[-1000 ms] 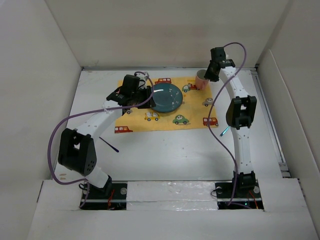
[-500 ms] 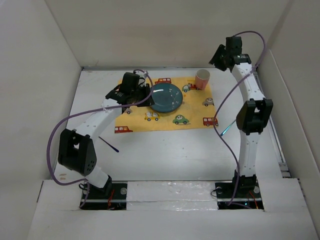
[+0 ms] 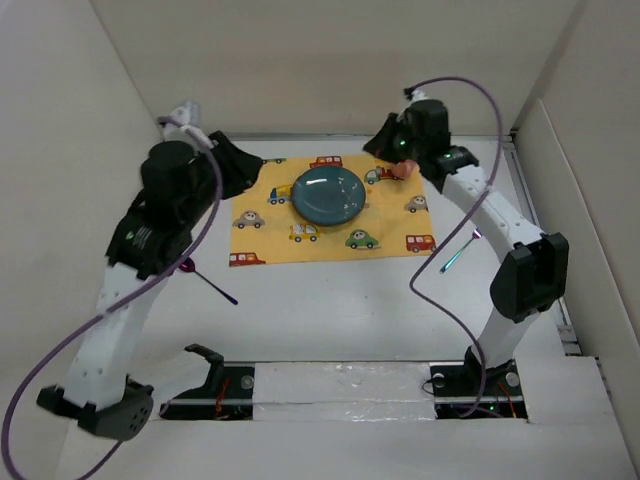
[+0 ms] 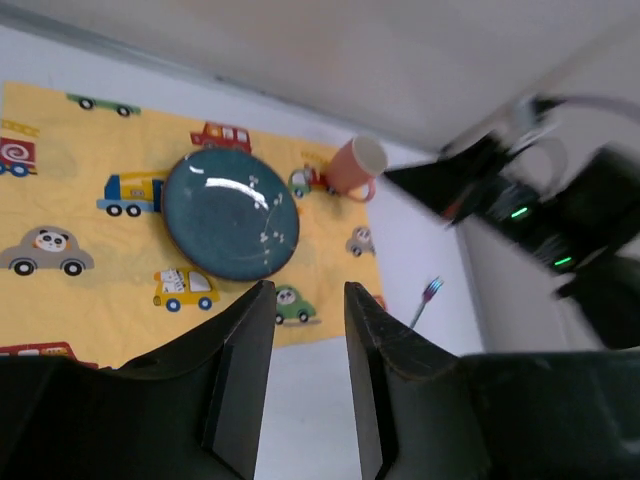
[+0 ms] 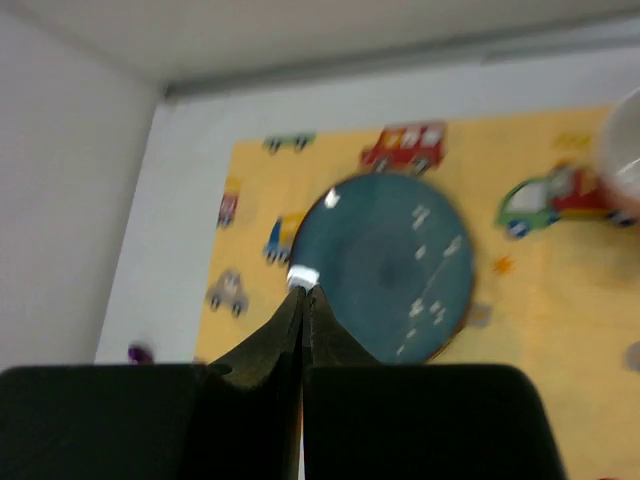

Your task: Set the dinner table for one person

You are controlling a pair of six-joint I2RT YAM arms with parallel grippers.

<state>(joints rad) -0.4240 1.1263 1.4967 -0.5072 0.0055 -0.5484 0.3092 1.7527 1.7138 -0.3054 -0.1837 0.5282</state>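
Since a second earlier, both our arms had moved: the left one had lifted high off the left rim of the plate, and the right one had swung away from the cup and come back over the far right of the mat. Nearest to us, the dinner table (image 3: 340,310) lay bare but for two pieces of cutlery: a dark-handled utensil (image 3: 212,285) with a purple head off the near left corner of the mat, and a teal-handled fork (image 3: 453,260) just beside its right edge. We judged these not yet set, since neither lay alongside the plate. Farther on, the yellow car-print mat (image 3: 330,245) marked out the one place, with the teal plate (image 3: 328,193) resting flat at its middle as the centre of the setting. The pink cup (image 4: 350,168) stood upright at the mat's far right corner, apart from the plate, where a drink belongs. Our left gripper (image 4: 307,295) hung well above all this, jaws parted with nothing between them, probably raised to clear the plate. Our right gripper (image 5: 303,292) was clenched tight on nothing, poised above the plate's far side near the cup.
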